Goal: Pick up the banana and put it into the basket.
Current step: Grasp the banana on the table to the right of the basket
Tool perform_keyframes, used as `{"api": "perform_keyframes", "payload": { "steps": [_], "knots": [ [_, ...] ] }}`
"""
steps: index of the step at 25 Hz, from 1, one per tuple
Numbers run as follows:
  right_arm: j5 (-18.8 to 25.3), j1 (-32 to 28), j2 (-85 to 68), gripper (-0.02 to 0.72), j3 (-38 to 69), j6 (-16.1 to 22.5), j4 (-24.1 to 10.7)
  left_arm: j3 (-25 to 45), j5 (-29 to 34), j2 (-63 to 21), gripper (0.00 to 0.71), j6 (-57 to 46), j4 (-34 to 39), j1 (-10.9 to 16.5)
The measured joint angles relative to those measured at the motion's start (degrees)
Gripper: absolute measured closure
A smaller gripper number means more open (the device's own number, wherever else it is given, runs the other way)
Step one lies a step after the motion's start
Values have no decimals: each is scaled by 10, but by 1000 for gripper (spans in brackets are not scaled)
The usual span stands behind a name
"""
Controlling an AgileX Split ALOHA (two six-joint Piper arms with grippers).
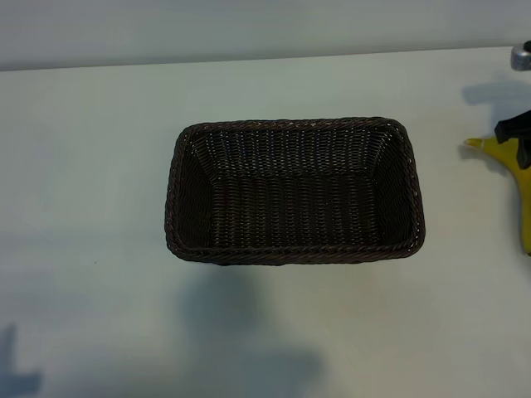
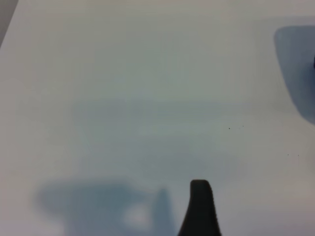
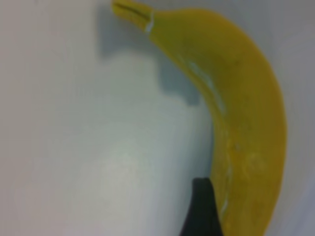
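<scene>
Right gripper [image 1: 524, 148] low over curved bright yellow banana [image 1: 516, 178], jaws wide, beside rectangular dark brown wicker basket [image 1: 294, 124]; left gripper [image 2: 201, 209] parked, wide.

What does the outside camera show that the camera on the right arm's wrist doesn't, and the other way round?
Only the outside view shows the dark woven basket, standing empty in the middle of the table. Only the right wrist view shows nearly the whole banana, from its stem down along its curve, with one dark fingertip of the right gripper beside it, jaws open. Both show the banana lying on the white table, outside the basket.
</scene>
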Motion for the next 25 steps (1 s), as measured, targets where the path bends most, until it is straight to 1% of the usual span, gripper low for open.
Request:
{"api": "perform_keyframes", "payload": {
  "steps": [6, 13, 23, 25],
  "knots": [
    [0, 0, 29, 135, 0, 1, -9, 0, 0, 0, 123, 0, 0, 0],
    [-3, 0, 58, 135, 0, 1, -9, 0, 0, 0, 123, 0, 0, 0],
    [-19, 0, 84, 135, 0, 1, -9, 0, 0, 0, 123, 0, 0, 0],
    [-20, 0, 88, 151, 0, 2, -9, 0, 0, 0, 123, 0, 0, 0]
  ]
}}
